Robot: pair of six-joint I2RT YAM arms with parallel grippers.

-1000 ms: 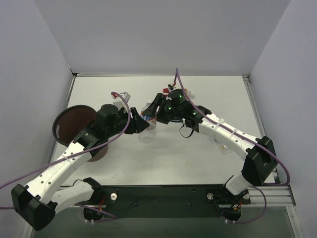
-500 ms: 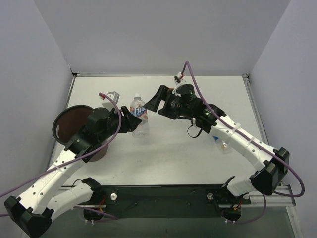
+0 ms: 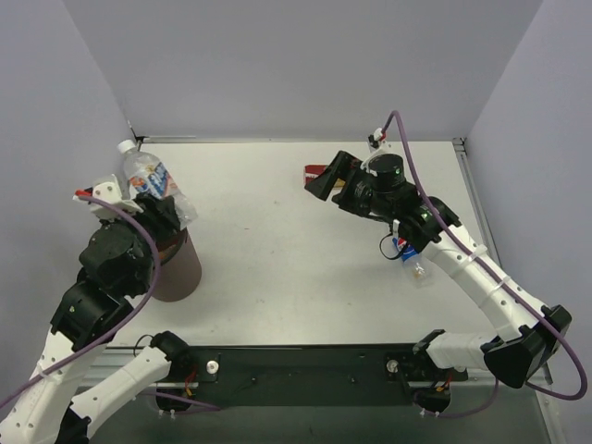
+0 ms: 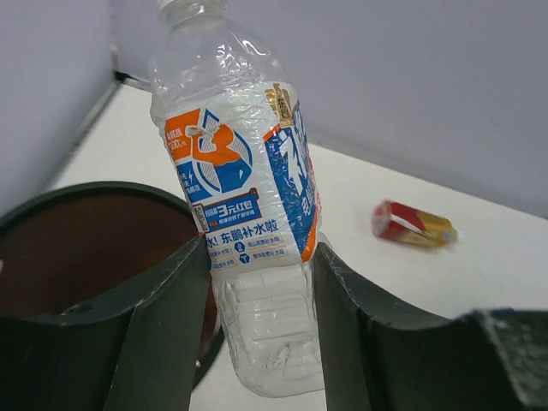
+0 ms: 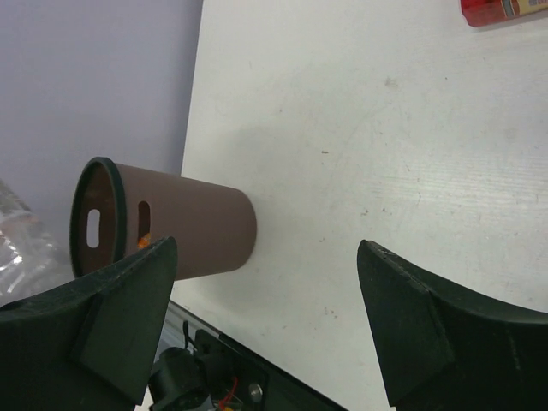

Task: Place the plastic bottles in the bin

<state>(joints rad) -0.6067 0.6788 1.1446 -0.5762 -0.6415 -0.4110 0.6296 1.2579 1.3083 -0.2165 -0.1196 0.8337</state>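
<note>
Swinging the clear bottle (image 3: pixel 150 176) left from mid-table, clamping it in the left gripper (image 4: pixel 257 257), tilted above the rim of the bin (image 3: pixel 180 268); pulling the right gripper (image 5: pixel 265 250) back rightward, jaws spread wide, empty.

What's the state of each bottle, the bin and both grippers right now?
clear bottle: gripped, tilted, in the air by the bin's rim, not inside.
left gripper: shut on the clear bottle.
bin: upright, top open.
red-and-yellow bottle: lying on its side on the table, free.
blue-capped bottle: lying on the table, partly covered.
right gripper: open, empty.
</note>
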